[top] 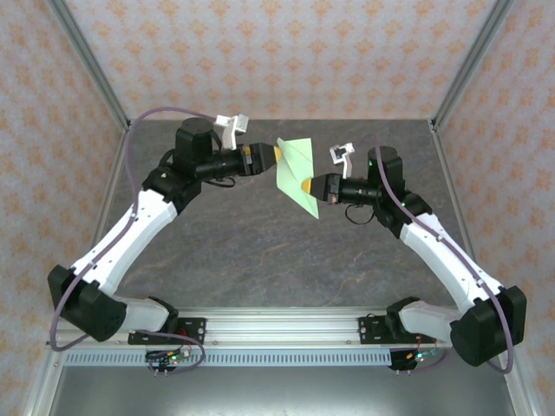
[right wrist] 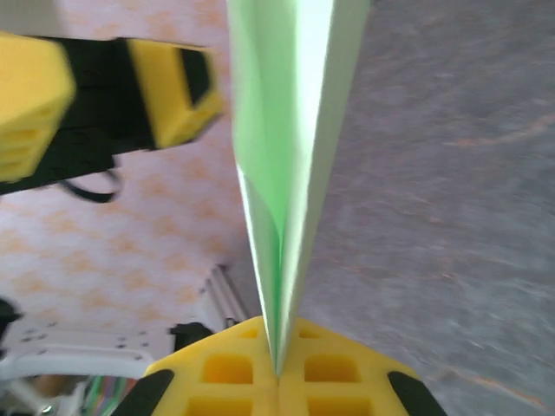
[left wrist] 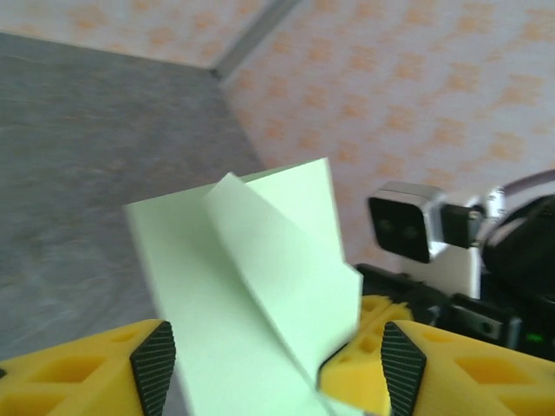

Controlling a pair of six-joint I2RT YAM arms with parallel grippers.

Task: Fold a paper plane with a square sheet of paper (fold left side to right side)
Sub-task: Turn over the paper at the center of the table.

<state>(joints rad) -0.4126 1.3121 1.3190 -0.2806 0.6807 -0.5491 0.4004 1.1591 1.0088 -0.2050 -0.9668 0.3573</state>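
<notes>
The pale green paper plane [top: 297, 169] hangs in the air above the table's far middle, folded into a narrow dart with a diagonal flap. My right gripper [top: 305, 185] is shut on its lower edge; in the right wrist view the yellow jaws [right wrist: 277, 377] pinch the folded layers [right wrist: 286, 130], which rise straight up from them. My left gripper [top: 276, 156] stands open at the plane's left edge. In the left wrist view its fingers [left wrist: 153, 362] are spread wide, with the paper [left wrist: 251, 286] loose between them and the right gripper's yellow fingers [left wrist: 360, 351] just behind.
A grey stone-patterned table [top: 260, 260] lies below, bounded by patterned walls and metal corner posts [top: 91, 65]. Both arms reach inward from their bases on the near rail [top: 286, 334]. The right arm's wrist camera [left wrist: 408, 225] sits close to my left gripper.
</notes>
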